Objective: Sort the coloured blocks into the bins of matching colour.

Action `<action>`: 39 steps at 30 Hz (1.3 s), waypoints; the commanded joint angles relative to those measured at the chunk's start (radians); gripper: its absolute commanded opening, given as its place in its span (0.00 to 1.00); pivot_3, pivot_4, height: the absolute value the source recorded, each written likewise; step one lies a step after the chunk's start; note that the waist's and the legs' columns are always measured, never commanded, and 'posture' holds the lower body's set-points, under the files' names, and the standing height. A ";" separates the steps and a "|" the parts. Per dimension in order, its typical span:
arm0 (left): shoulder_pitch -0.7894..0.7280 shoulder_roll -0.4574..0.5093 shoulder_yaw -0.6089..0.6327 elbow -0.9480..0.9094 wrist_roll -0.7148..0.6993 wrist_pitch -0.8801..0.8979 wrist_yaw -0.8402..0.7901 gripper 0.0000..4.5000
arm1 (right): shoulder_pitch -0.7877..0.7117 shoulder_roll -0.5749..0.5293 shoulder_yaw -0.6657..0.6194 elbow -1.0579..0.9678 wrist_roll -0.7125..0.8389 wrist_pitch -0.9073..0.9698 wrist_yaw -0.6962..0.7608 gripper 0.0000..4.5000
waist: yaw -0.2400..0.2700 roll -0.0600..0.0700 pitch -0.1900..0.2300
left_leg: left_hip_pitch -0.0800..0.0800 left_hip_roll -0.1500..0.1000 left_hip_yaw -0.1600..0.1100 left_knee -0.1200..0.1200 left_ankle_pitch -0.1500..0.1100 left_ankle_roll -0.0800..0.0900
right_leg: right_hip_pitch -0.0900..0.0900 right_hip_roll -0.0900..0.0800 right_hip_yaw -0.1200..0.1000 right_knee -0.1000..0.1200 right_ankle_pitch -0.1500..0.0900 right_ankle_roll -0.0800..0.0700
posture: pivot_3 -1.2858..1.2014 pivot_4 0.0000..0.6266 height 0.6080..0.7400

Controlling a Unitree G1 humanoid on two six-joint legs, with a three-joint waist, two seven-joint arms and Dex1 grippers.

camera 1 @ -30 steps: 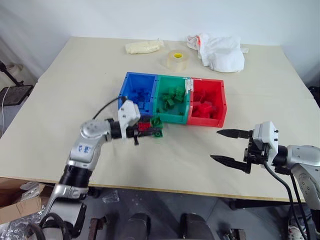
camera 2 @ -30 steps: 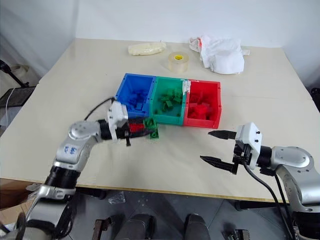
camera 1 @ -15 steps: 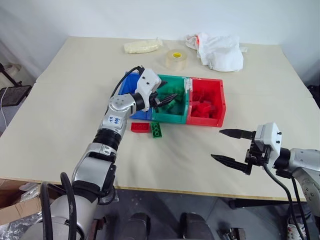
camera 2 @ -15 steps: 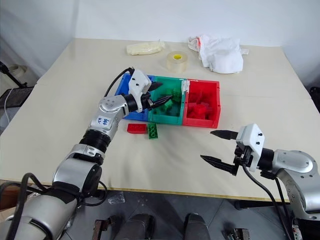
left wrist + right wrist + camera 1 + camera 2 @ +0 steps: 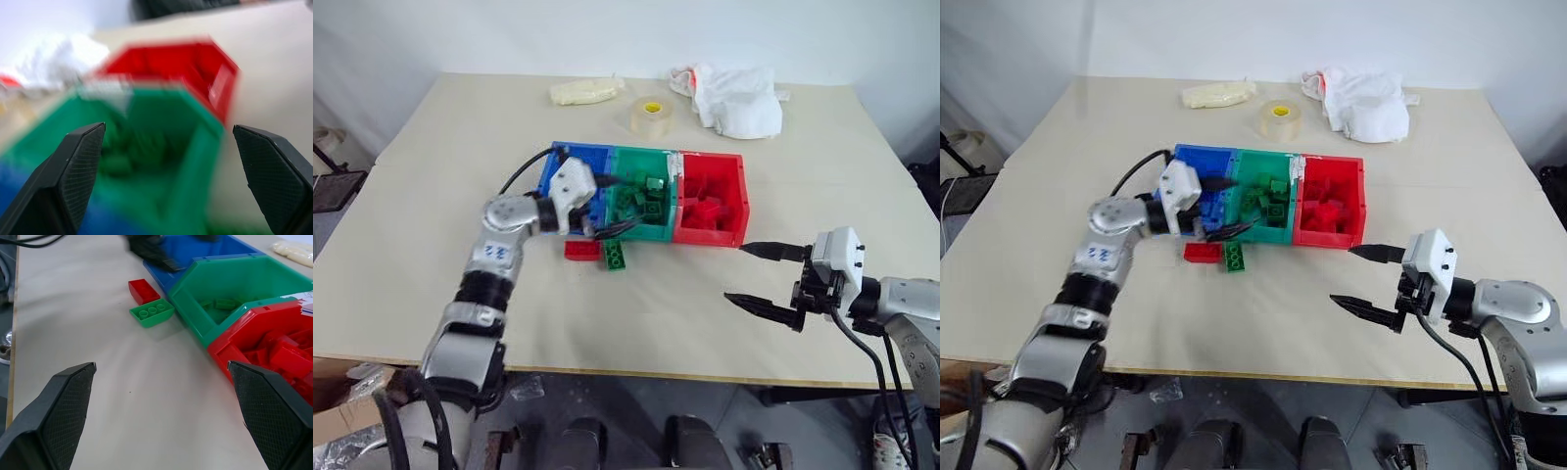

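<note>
The bins stand joined in a row mid-table: blue (image 5: 558, 166), green (image 5: 658, 227), red (image 5: 734, 191), each with several blocks of its own colour inside. On the table just in front of the blue and green bins lie a red block (image 5: 579, 250) and a green block (image 5: 614, 255). My left gripper (image 5: 610, 205) hangs open and empty at the front of the green bin, above those two blocks; its fingers (image 5: 78, 161) frame the green bin's inside. My right gripper (image 5: 756, 275) is open and empty over bare table, in front of the red bin.
At the table's far side sit a clear tape roll (image 5: 651, 116), a crumpled white cloth (image 5: 736, 98) and a pale yellow bag (image 5: 585, 91). Black cable loops from my left wrist beside the blue bin. Bare tabletop stretches left and right of the bins.
My left gripper rose, shut, from the blocks on the table to above the green bin, opened there, and has drawn back towards the bin's front wall. The right gripper stayed put.
</note>
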 commanded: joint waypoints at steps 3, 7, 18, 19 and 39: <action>0.226 0.168 0.101 -0.323 -0.128 0.143 -0.084 0.99 | -0.054 -0.021 0.016 0.038 0.009 -0.015 0.071 1.00 | -0.001 0.000 0.000 | 0.000 0.000 0.000 0.000 0.000 0.000 | 0.000 0.000 0.000 0.000 0.000 0.000 | 0.52 0.24 1.00; 0.445 0.296 0.199 -0.436 -0.198 0.197 -0.144 0.99 | -0.096 -0.026 0.033 0.088 0.002 -0.019 0.108 1.00 | 0.000 0.000 0.000 | 0.000 0.001 -0.001 0.000 0.000 0.000 | 0.000 -0.001 0.001 -0.001 0.000 0.000 | 0.52 0.24 1.00; 0.578 0.339 0.270 -0.461 -0.226 0.215 -0.121 0.99 | -0.191 0.001 0.095 0.176 -0.025 -0.046 0.165 1.00 | 0.014 0.001 0.000 | 0.000 0.001 -0.002 0.000 0.000 0.000 | 0.001 -0.002 0.003 -0.001 0.000 -0.001 | 0.52 0.24 1.00; 0.566 0.332 0.260 -0.455 -0.219 0.213 -0.113 0.99 | -0.190 0.001 0.095 0.175 -0.025 -0.046 0.165 1.00 | 0.014 0.001 0.000 | 0.000 0.001 -0.002 -0.001 0.000 0.000 | 0.001 -0.002 0.003 -0.001 0.000 -0.001 | 0.52 0.24 1.00; 0.089 0.037 -0.009 0.288 0.074 -0.189 -0.017 0.99 | -0.054 -0.006 0.028 0.049 -0.004 -0.026 0.087 1.00 | 0.021 0.001 0.000 | 0.000 -0.006 0.001 0.002 0.000 0.001 | 0.000 -0.001 0.000 0.001 0.000 0.000 | 0.52 0.24 1.00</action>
